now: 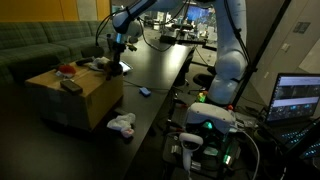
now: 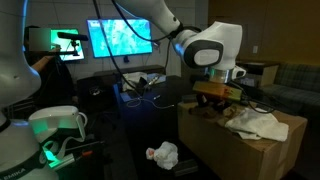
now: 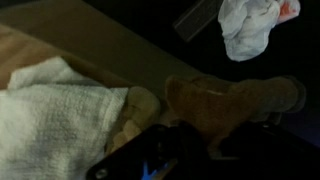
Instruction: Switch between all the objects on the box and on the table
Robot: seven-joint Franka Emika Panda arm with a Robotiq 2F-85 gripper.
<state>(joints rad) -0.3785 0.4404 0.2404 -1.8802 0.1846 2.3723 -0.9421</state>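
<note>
Pinching the brown thing (image 3: 235, 100) at the box (image 2: 235, 152) edge, gripper (image 2: 219, 90) closed, white rag (image 2: 256, 122) just beside.

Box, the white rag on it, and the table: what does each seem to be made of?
The box looks like cardboard: matte tan faces, straight folded edges. The white rag looks like woven cloth, perhaps cotton: coarse textured weave, soft folds. The table looks like glossy black laminate or lacquer, judging by its reflections; its core cannot be told.

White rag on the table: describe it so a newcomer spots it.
Find the big tan box on the long black table. Just past its corner, on the dark tabletop, lies a crumpled white rag. The other rag sits atop the box.
</note>
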